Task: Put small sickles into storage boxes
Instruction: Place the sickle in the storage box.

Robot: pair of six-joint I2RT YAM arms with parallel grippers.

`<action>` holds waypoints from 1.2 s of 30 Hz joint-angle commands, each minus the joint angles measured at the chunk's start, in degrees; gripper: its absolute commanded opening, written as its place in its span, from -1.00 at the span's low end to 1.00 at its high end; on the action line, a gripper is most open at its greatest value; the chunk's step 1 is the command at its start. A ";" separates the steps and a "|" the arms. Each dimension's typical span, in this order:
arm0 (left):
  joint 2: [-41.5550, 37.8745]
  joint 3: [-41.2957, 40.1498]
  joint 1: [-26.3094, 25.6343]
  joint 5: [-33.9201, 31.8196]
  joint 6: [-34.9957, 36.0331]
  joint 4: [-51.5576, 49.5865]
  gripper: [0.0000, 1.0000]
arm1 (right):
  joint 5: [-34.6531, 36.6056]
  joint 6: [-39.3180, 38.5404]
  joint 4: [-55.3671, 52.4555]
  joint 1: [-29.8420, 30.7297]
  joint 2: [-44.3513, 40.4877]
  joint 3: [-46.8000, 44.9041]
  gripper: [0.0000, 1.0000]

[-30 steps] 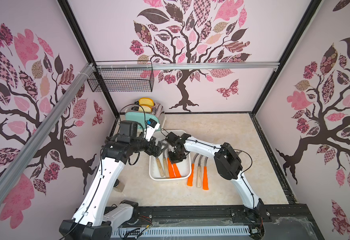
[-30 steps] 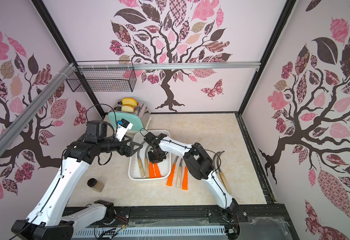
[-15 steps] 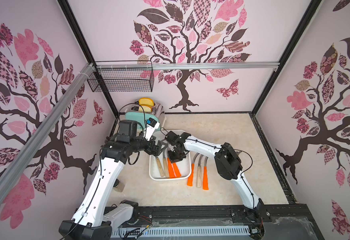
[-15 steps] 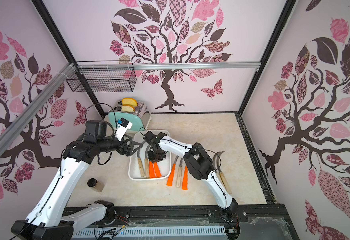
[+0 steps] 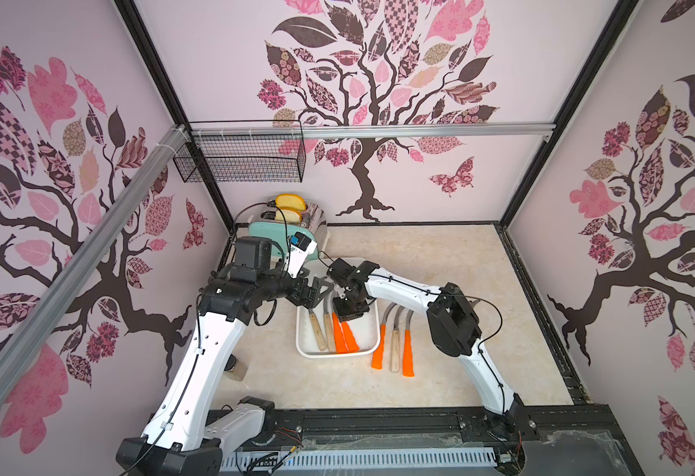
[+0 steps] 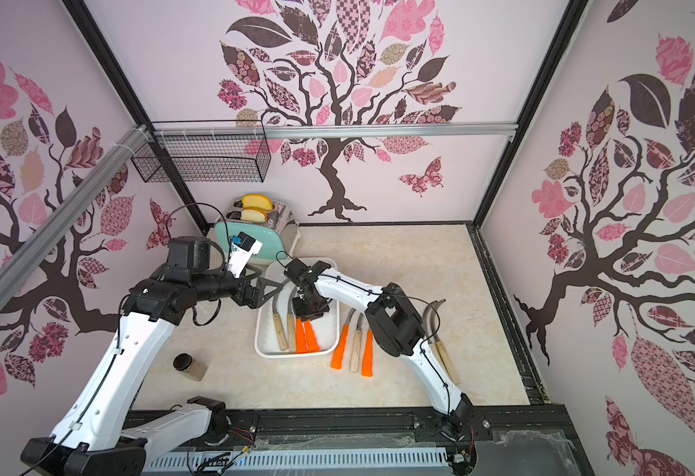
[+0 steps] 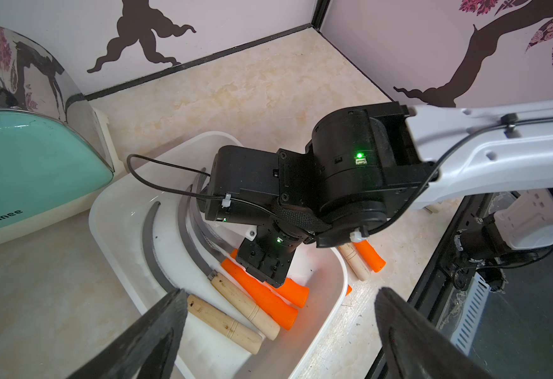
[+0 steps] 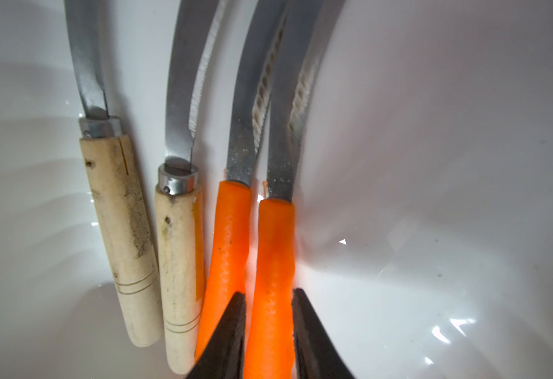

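A small dark-lidded jar rests on the desk at the near left, well apart from the rest. At the far left corner sits a mint toaster with bread in its slots, below a black wire basket on the wall. The left gripper hovers over the left edge of the white storage box; its jaws are spread wide and hold nothing.

Four small sickles lie side by side in the box, handles toward the near rim; the wooden-handled pair is on the left and the orange-handled pair on the right. The right gripper reaches down into the box over the rightmost orange handle; its jaws straddle that handle, barely parted, with a sliver of gap on one side, so the grip is released, and that sickle lies on the box floor.

Just right of the box, three more sickles lie on the desk: orange, wooden, orange. Farther right, in a top view, two wooden-handled sickles lie partly hidden behind the right arm.
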 commanded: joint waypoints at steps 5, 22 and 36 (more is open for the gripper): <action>0.28 1.97 -0.06 0.10 -0.92 0.95 0.88 | 3.00 -1.01 -3.47 -0.92 -0.83 3.16 -0.41; 1.21 3.75 -0.06 -3.21 -1.73 1.25 0.88 | 8.54 -4.15 -7.20 -9.81 -13.76 2.61 -0.37; 4.70 1.73 -3.75 -2.75 2.95 -0.87 0.88 | 9.11 -2.08 -0.76 -23.48 -43.08 -33.50 -0.14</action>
